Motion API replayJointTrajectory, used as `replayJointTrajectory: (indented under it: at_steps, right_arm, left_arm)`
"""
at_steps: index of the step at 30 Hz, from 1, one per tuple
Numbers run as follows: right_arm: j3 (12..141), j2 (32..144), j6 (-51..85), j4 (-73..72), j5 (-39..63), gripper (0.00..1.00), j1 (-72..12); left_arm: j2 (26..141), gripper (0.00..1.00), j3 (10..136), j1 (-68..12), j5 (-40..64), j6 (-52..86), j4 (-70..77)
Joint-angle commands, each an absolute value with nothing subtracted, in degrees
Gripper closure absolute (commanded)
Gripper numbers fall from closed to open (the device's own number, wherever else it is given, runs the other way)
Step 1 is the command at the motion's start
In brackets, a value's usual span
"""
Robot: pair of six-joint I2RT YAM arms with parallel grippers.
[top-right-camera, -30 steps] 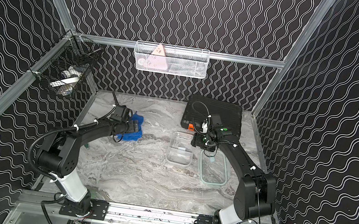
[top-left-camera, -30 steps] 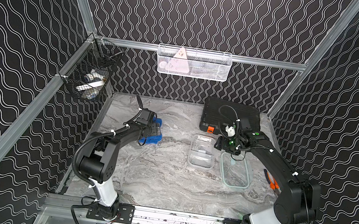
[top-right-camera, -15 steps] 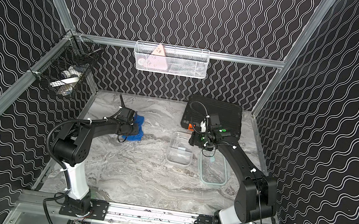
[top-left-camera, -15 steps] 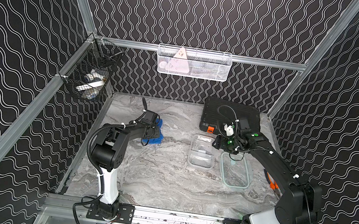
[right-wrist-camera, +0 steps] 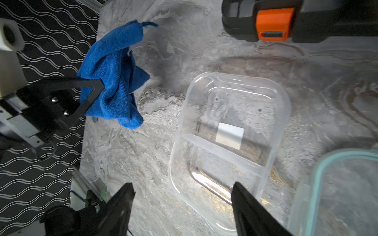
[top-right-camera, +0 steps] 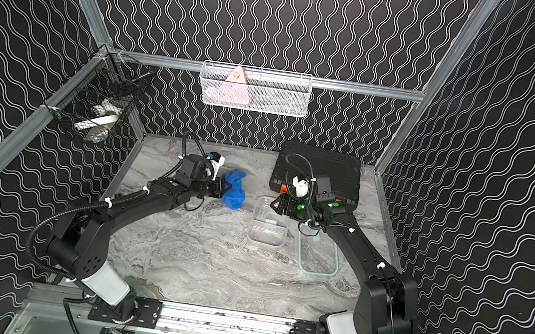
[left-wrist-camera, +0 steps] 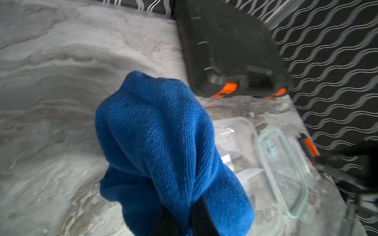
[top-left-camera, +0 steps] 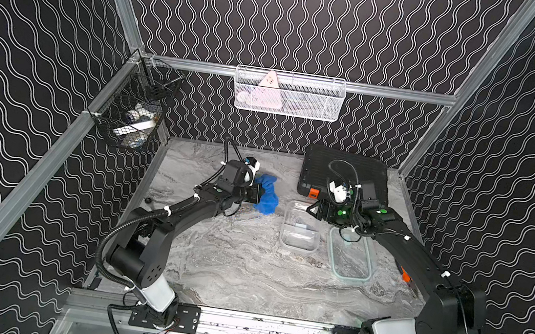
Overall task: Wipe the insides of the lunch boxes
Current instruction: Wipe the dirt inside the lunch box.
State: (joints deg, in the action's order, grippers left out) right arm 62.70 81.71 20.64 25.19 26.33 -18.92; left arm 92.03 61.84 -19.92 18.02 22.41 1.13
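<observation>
We are finding the lunch box [right-wrist-camera: 231, 114] clear, divided, uncovered; left gripper [top-left-camera: 258, 194] clamping blue cloth [left-wrist-camera: 159, 143], right gripper [right-wrist-camera: 183, 187] gaping empty

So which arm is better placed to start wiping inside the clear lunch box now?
Left. The left hand is shut on the blue cloth, beside the open lunch box. The right hand is open and empty above the box's edge, so it may better steady it.
</observation>
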Motion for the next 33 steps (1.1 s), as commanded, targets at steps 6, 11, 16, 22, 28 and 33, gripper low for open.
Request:
replayJointTrajectory:
  at_steps: [6,11,16,22,28,33]
  right_arm:
    - [60.4,79.0,24.6,14.2,35.3,0.15,-19.0]
    - [58.2,78.9,27.5,10.0,36.4,0.13,-18.9]
    - [56.9,79.5,31.4,4.3,39.2,0.13,-18.8]
    - [55.5,80.4,35.9,-1.9,41.7,0.16,-18.8]
    - [54.9,81.0,39.6,-5.9,41.7,0.25,-18.8]
    - [54.1,80.7,41.9,-8.4,41.5,0.47,-18.8]
  left_arm:
    - [90.4,0.97,61.7,-25.7,28.3,22.1,11.0]
    - [89.6,0.96,59.5,-28.6,30.4,22.6,16.5]
    - [88.2,0.96,57.5,-29.6,31.2,23.1,20.6]
    - [88.9,0.96,57.4,-30.7,32.3,24.4,23.7]
    - [90.1,0.96,56.8,-31.8,32.6,26.0,26.9]
    - [91.2,0.92,57.0,-32.2,33.5,27.1,28.2]
